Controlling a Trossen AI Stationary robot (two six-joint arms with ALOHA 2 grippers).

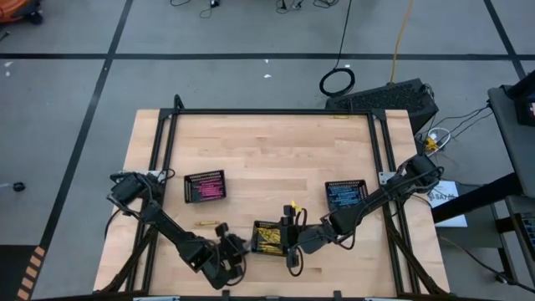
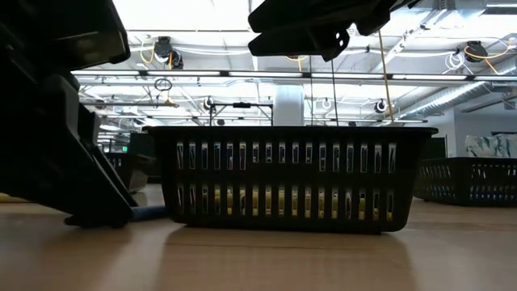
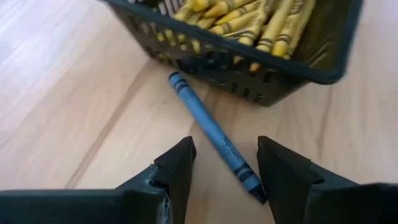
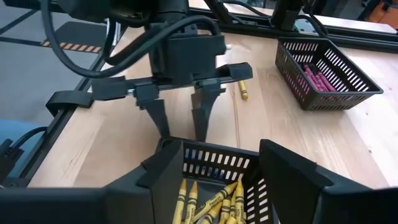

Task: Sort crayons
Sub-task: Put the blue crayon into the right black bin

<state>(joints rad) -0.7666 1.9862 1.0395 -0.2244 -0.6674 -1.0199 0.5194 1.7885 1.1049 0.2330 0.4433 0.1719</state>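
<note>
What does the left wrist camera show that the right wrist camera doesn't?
Only the left wrist view shows the blue crayon lying on the table between the open left gripper's fingers, beside the tray. Only the right wrist view shows the tray of pink crayons, a loose yellow crayon and the open right gripper. Both show the tray of yellow crayons.

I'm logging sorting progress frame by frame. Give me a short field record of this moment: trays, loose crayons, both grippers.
yellow tray: black mesh tray at the table's near edge, holding yellow crayons
pink tray: toward the left, holding pink crayons
blue tray: toward the right, holding blue crayons
loose blue crayon: lying flat on the wood beside the yellow tray
loose yellow crayon: on the table, left of the yellow tray
left gripper: open, fingers either side of the blue crayon
right gripper: open, above the yellow tray, empty
</note>
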